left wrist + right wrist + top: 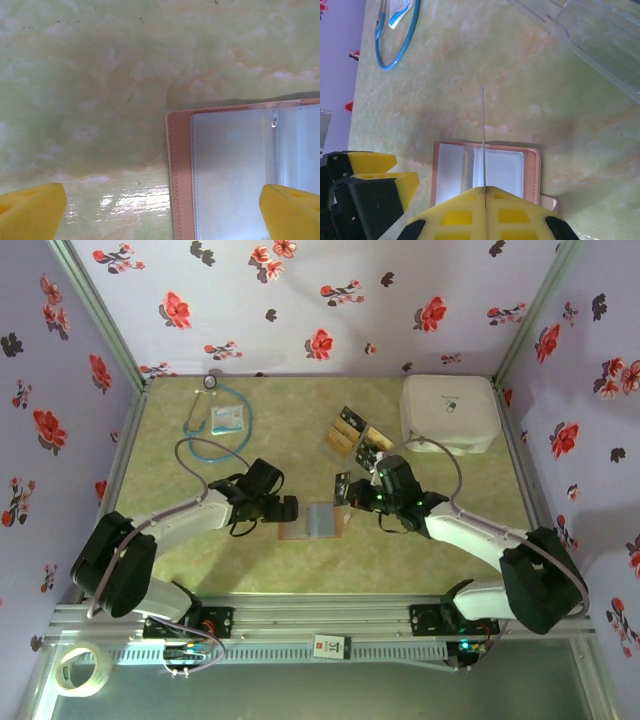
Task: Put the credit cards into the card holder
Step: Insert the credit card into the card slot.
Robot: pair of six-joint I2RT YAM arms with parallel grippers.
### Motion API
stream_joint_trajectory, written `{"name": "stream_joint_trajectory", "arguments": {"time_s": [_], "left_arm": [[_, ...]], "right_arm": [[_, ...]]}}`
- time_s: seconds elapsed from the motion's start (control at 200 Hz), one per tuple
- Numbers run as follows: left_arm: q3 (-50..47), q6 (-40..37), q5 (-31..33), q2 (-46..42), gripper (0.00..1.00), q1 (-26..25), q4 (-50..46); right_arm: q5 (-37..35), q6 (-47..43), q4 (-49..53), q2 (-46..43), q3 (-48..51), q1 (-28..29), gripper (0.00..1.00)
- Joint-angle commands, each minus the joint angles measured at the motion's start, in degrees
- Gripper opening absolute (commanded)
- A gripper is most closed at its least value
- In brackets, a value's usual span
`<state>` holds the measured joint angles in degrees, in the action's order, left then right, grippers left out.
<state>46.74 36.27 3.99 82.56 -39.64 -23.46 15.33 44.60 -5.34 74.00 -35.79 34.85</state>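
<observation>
Cards [352, 436]: loose heap in the far half of the table [200, 550], centre, well apart from the holder [312, 521]. One card [483, 130]: pinched edge-on in the right gripper [484, 194], jaws closed on it, poised by the holder's far right corner. Holder: open flat, centre, slightly toward the near side; clear sleeves look empty where visible. Left gripper [160, 215]: jaws wide, holding nothing, one finger [32, 210] over the table, the other over the holder's left page. Progress, as judged: early; no card seen seated, the first about to go in, the heap left to move. Beyond: white case [450, 410], far right corner; blue tubing [215, 425], far left.
</observation>
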Motion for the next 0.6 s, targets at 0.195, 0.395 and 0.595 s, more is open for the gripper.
{"name": "stream_joint_trajectory", "arguments": {"time_s": [0.195, 0.395, 0.595], "left_arm": [[-0.24, 0.41, -1.07, 0.0, 1.0, -2.68, 3.59], [-2.06, 0.56, 2.96, -0.3, 1.0, -2.73, 2.81], [-3.23, 0.63, 5.71, 0.57, 1.0, -2.73, 1.97]], "right_arm": [[1.6, 5.29, -6.83, -5.23, 6.36, -0.31, 0.0], [3.35, 5.76, -9.82, -4.07, 6.97, 0.92, 0.0], [2.51, 4.33, -10.12, 0.36, 4.25, 4.51, 0.0]]}}
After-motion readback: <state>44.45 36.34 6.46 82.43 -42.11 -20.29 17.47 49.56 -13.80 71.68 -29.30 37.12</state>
